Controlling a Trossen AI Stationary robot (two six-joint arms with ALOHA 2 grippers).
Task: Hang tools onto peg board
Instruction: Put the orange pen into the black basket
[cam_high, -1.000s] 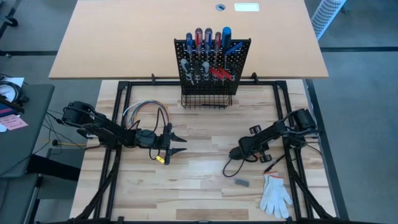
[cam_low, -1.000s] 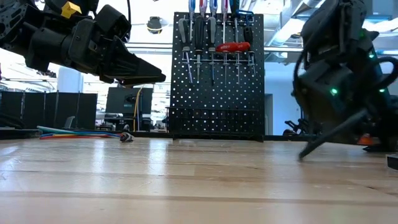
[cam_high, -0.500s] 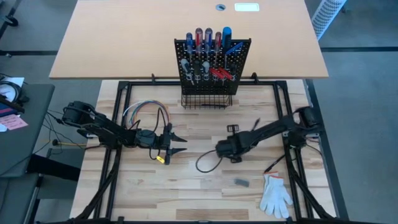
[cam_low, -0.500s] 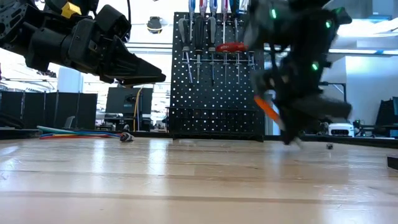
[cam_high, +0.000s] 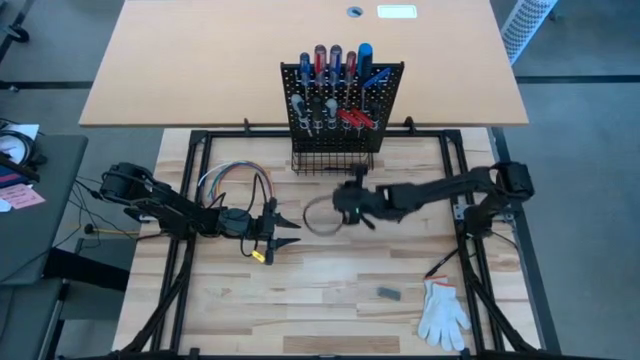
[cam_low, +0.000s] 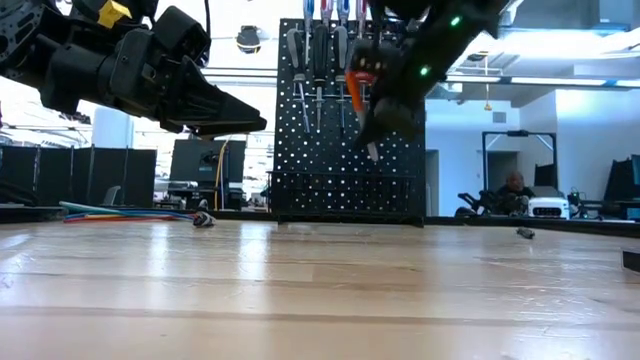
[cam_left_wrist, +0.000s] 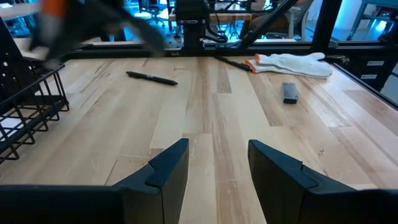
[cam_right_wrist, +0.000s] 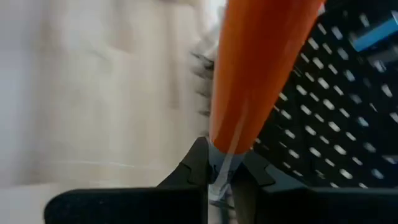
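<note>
1. Your right claw (cam_right_wrist: 219, 177) is pinched tight on the thin metal shaft of an orange-handled screwdriver (cam_right_wrist: 261, 68), with the handle standing out beyond the fingertips.
2. In the high view that right claw (cam_high: 350, 200) is stretched across the desk (cam_high: 330, 290), just in front of the wire basket (cam_high: 333, 160) at the foot of the peg board (cam_high: 385, 95).
3. In the low view the orange-handled screwdriver (cam_low: 357, 90) is raised off the desk, in front of the peg board (cam_low: 400, 150).
4. The peg board stands upright at the far middle of the desk, with red, blue and black-handled tools (cam_high: 335, 65) already hung in its rings.
5. Your left claw (cam_high: 283, 232) waits at the desk's left, above the wood, its fingers (cam_left_wrist: 168, 168) parted and holding nothing.
6. A slim black tool (cam_left_wrist: 152, 78) lies flat on the desk; a white glove (cam_high: 442, 312) and a small dark block (cam_high: 388, 293) lie near the right front corner.
7. A loop of coloured wires (cam_high: 232, 175) lies left of the basket.
</note>
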